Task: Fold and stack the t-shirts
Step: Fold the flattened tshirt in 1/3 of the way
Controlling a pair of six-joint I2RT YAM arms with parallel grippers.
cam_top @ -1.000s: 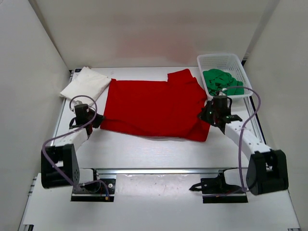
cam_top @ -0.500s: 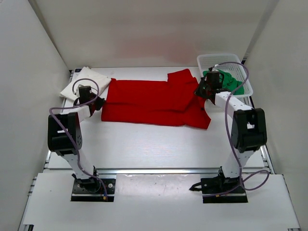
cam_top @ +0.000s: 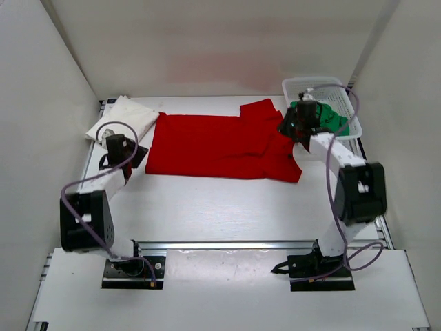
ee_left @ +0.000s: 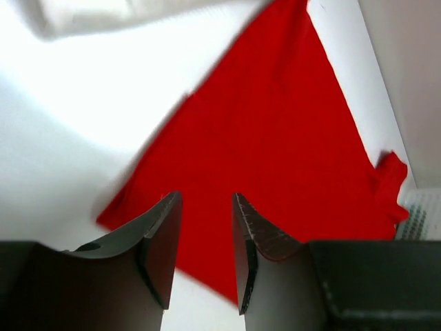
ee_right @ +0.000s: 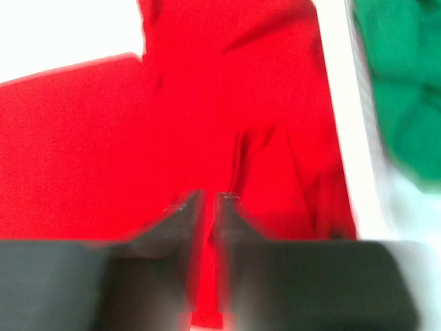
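Observation:
The red t-shirt [cam_top: 213, 148] lies across the middle of the table, folded into a long band, with one sleeve [cam_top: 258, 110] pointing to the back. My left gripper [cam_top: 136, 156] hovers just off its left end; in the left wrist view the gripper [ee_left: 205, 200] is open and empty, with the red t-shirt [ee_left: 275, 138] beyond it. My right gripper [cam_top: 284, 128] is over the shirt's right end; its jaws [ee_right: 210, 197] stand slightly apart, blurred, above red cloth [ee_right: 103, 138]. The white t-shirt [cam_top: 122, 118] lies folded at the back left. The green t-shirt [cam_top: 322, 116] is bunched in the basket.
The white lattice basket [cam_top: 313, 81] stands at the back right corner, right beside the right arm. White walls enclose the table on three sides. A metal rail [cam_top: 227, 243] runs along the near edge by the arm bases.
Both grippers carried the red shirt's near edge toward the back, folding it narrower. The left one has since opened, let go and drawn back off the shirt's left end.

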